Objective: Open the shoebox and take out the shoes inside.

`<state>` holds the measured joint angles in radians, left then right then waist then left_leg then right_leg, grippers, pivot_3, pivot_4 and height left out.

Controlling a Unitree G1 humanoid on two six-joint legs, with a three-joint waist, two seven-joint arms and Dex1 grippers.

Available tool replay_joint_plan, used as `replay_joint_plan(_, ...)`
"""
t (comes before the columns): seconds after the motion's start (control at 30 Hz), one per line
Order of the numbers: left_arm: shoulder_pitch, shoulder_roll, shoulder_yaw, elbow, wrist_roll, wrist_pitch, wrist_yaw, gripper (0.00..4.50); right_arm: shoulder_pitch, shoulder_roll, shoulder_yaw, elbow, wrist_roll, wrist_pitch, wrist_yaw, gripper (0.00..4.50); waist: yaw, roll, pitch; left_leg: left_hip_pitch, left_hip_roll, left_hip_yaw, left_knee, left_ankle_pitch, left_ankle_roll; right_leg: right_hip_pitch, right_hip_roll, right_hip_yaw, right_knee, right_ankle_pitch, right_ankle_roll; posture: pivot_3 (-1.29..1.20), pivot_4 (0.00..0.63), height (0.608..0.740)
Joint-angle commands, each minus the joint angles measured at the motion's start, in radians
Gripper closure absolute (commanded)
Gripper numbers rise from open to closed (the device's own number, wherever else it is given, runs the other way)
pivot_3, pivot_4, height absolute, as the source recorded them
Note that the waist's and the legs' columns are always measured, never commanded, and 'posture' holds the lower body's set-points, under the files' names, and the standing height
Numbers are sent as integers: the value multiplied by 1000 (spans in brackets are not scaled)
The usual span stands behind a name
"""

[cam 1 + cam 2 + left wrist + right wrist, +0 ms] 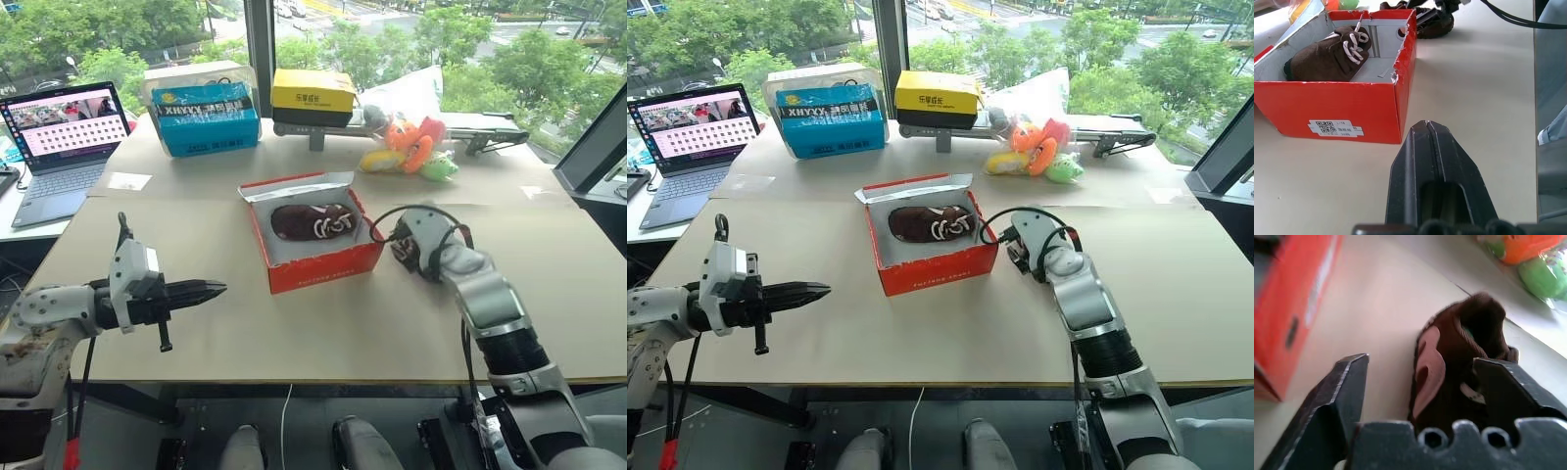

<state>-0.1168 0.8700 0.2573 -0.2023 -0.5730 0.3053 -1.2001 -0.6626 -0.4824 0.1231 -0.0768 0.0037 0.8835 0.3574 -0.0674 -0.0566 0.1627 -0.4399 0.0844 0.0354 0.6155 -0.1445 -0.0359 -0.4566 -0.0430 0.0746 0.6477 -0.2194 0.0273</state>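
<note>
The red shoebox stands open in the middle of the table, its lid folded back to show a pale inside. One dark brown shoe with white laces lies in it. The other shoe lies on the table just right of the box, between the wide-apart fingers of my right gripper, which is open around it. My left gripper hovers left of the box near the table's front, shut and empty, pointing at the box.
At the back of the table stand a blue box, a yellow-and-black box and an orange plush toy with green and yellow ones. A laptop sits on a side desk at the far left.
</note>
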Motion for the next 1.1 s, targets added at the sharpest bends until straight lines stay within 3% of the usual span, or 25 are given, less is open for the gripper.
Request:
replay_joint_plan(0.03,-15,0,6,-10,-2,-19,-3,4500,-27,-49,-69,-105,68,78,81,56,2,0,0,0,0,0,0,0,0,0,0,0,0,0,0,0,150,739)
replay_joint_plan(0.2,-22,-3,1,-4,2,-22,-1,4500,-75,-163,-156,-149,166,129,206,56,16,0,0,0,0,0,0,0,0,0,0,0,0,0,0,0,150,739)
replay_joint_plan(0.33,-30,-5,0,0,4,-24,2,4500,-214,-157,-162,-121,264,50,322,56,8,3,2,1,0,0,1,0,0,-1,0,0,0,1,-2,0,150,739)
replay_joint_plan(0.5,-24,-11,3,-10,5,-20,8,4500,-379,4,83,169,151,-207,386,56,-11,3,2,5,0,-1,0,0,0,2,2,1,0,3,-2,0,150,739)
replay_joint_plan(0.6,-23,-13,3,-13,7,-19,10,4500,-384,30,108,260,128,-269,401,56,-1,3,2,4,0,-2,0,0,0,2,2,1,1,3,-2,0,150,739)
replay_joint_plan(0.77,6,-12,23,-33,3,-17,18,4500,-395,60,267,469,-31,-497,408,56,21,4,2,-2,0,0,3,1,0,0,0,0,-1,4,-4,0,150,739)
replay_joint_plan(1.1,53,-11,54,-65,-4,-14,33,4500,-471,144,337,846,-230,-781,303,56,18,4,2,-1,0,0,2,1,0,0,0,-1,0,3,-4,0,150,739)
